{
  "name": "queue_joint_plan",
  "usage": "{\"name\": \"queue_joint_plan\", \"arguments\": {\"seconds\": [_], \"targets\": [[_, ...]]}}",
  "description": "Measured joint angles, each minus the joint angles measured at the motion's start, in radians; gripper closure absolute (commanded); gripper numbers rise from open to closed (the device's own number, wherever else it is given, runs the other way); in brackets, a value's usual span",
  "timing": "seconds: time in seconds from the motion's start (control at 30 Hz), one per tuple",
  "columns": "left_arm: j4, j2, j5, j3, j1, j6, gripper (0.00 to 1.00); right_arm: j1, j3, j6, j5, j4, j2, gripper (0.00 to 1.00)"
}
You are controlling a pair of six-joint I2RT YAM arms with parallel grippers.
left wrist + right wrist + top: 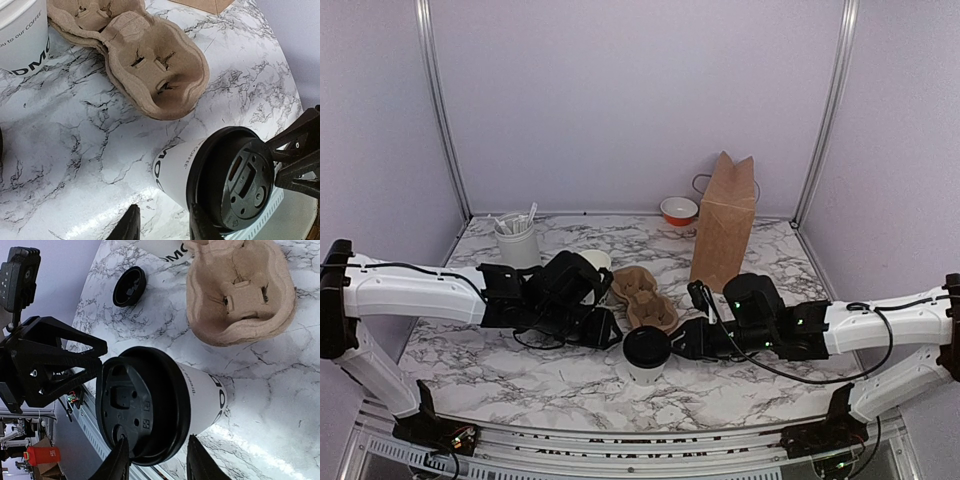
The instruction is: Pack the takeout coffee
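One takeout coffee (647,350), one lidless cup (20,40)

Partly out of view
The lidless cup (20,35) and paper bag (205,4) run off the left wrist view's top.

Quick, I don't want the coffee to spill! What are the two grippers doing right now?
Left gripper: open, holding nothing.
Right gripper: open, holding nothing; the lidded coffee cup stands just ahead of it.
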Motion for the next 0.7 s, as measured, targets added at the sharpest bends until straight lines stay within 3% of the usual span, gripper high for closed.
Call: {"name": "queue_joint_plan", "arguments": {"seconds": [0.33, 0.7], "targets": [[-0.005, -0.055, 0.001, -0.014, 0.000, -0.016, 0.65, -0.037, -0.002, -0.011, -0.019, 0.003, -0.018, 0.62], [0.002, -0.057, 0.035, -0.050, -0.030, -0.049, 0.65, -0.166, -0.024, -0.084, -0.105, 0.022, -0.030, 0.61]]}}
